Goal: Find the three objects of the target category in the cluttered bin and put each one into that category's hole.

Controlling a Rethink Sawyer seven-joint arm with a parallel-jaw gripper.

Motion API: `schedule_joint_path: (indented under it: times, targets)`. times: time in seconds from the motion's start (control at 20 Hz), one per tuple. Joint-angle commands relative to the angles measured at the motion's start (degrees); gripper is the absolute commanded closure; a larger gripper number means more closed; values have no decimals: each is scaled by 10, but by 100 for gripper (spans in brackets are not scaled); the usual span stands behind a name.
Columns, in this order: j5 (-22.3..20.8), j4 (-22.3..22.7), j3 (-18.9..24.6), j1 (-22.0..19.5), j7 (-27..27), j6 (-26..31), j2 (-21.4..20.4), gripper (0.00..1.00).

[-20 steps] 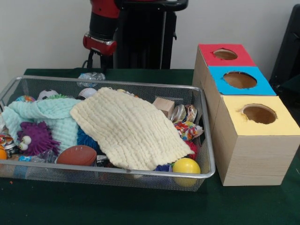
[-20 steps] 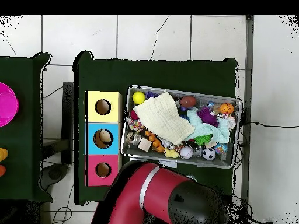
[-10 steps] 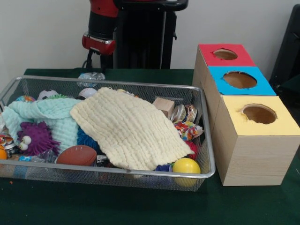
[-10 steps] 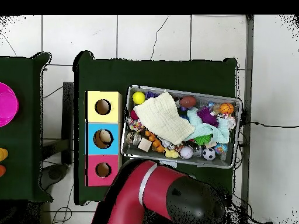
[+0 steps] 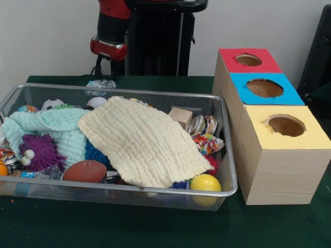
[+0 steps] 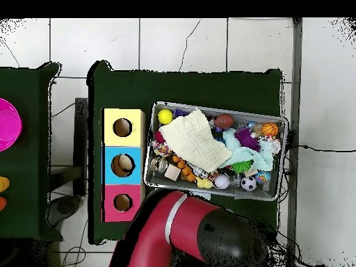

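Observation:
The bin (image 5: 129, 92) is a silver wire-mesh basket at the left of the front view, also seen in the overhead view (image 6: 215, 110). A cream cloth (image 5: 139, 139) lies over its middle and a mint cloth (image 5: 51, 126) to the left. Around them show a purple googly-eyed toy (image 5: 39, 152), a brown football (image 5: 85, 171), a yellow ball (image 5: 205, 183) and a wooden block (image 5: 181, 116). Three wooden boxes with holes stand beside the bin: red (image 5: 227, 54), blue (image 5: 289, 95) and yellow (image 5: 310, 139). The red arm (image 5: 111, 31) shows, drawn back behind the bin. The gripper is in view.
In the overhead view the arm's bulk (image 6: 188, 240) sits below the bin and the red box (image 6: 111, 202). A tan object lies inside the blue box's hole (image 6: 123, 165). A second dark table (image 6: 28, 153) with a pink dish (image 6: 5, 125) stands at the left.
The arm has shifted slightly at the table's robot side. Nothing in the bin or boxes has moved.

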Motion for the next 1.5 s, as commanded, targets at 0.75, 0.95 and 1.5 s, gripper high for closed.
schedule_joint_path:
  times: [0.75, 0.95, 1.5]
  targets:
    - [97, -121, 21, -1, -24, -15, 61, 100]
    - [96, -125, 21, 1, -23, -11, 63, 100]
    - [89, -160, 31, -10, -27, 3, 80, 100]
